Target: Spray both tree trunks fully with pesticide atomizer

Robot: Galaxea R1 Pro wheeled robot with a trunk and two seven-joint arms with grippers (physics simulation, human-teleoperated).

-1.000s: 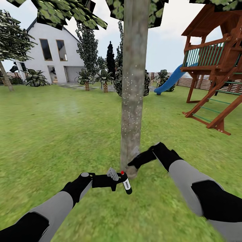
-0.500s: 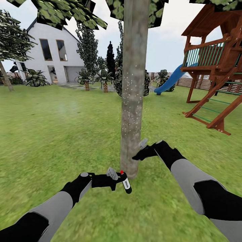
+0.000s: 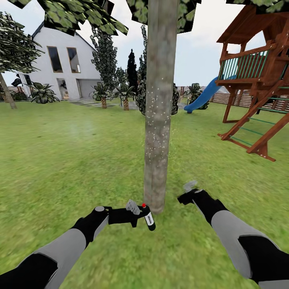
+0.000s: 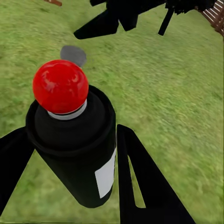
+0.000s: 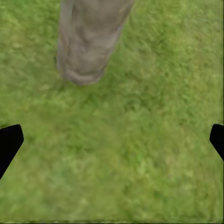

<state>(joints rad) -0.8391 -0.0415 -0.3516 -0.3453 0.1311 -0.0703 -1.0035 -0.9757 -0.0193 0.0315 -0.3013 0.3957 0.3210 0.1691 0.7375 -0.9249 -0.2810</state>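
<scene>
The near tree trunk (image 3: 159, 120) rises straight ahead from the lawn, its bark dotted with white pesticide specks (image 3: 159, 100) at mid height. My left gripper (image 3: 140, 213) is shut on the pesticide atomizer (image 3: 149, 219), a small black bottle with a white label, held low beside the trunk's foot. In the left wrist view the atomizer (image 4: 74, 149) with its red tip (image 4: 60, 86) sits between my two fingers. My right gripper (image 3: 187, 192) hangs open and empty to the right of the trunk. Below the open right gripper (image 5: 112, 140) is grass, with the trunk's base (image 5: 88, 42) further on.
A wooden playset (image 3: 257, 80) with a blue slide (image 3: 202, 98) stands at the right. The white house (image 3: 64, 64), conifers and low palm-like plants (image 3: 102, 94) line the back. Another tree (image 3: 10, 52) with a leaning bare trunk stands at the far left. Lawn surrounds me.
My right arm has swung down and to the right, off the trunk's base to clear grass. The left gripper with the atomizer has barely moved.
</scene>
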